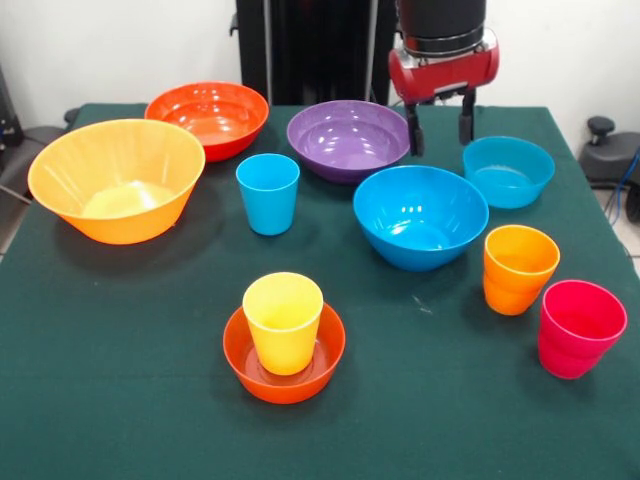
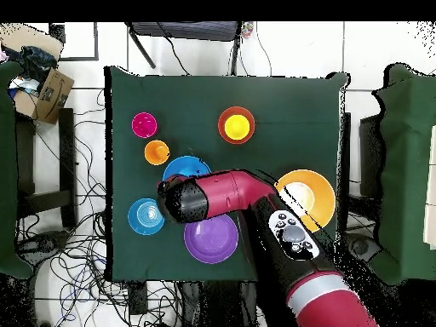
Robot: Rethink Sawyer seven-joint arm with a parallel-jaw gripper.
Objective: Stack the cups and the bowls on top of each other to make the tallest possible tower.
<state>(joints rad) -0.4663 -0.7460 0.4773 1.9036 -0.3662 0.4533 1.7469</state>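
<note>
My gripper [image 1: 440,125] is open and empty, hanging above the table's far side between the purple bowl [image 1: 348,138] and the small teal-blue bowl [image 1: 508,170]. The large blue bowl [image 1: 420,215] sits just in front of it. The yellow cup [image 1: 283,320] stands upright inside the small red-orange bowl [image 1: 240,365]. The blue cup [image 1: 268,192], orange cup [image 1: 519,268] and pinkish red cup [image 1: 580,327] stand alone. The large light orange bowl [image 1: 115,180] and medium red-orange bowl [image 1: 208,118] sit at the left. In the overhead view the arm [image 2: 213,194] hides the gripper.
Everything rests on a green-covered table [image 1: 120,420]. The robot's black pedestal [image 1: 300,50] stands behind the far edge. In the overhead view, cardboard boxes [image 2: 47,89] and cables lie on the floor beside the table, and green furniture [image 2: 409,170] stands at the sides.
</note>
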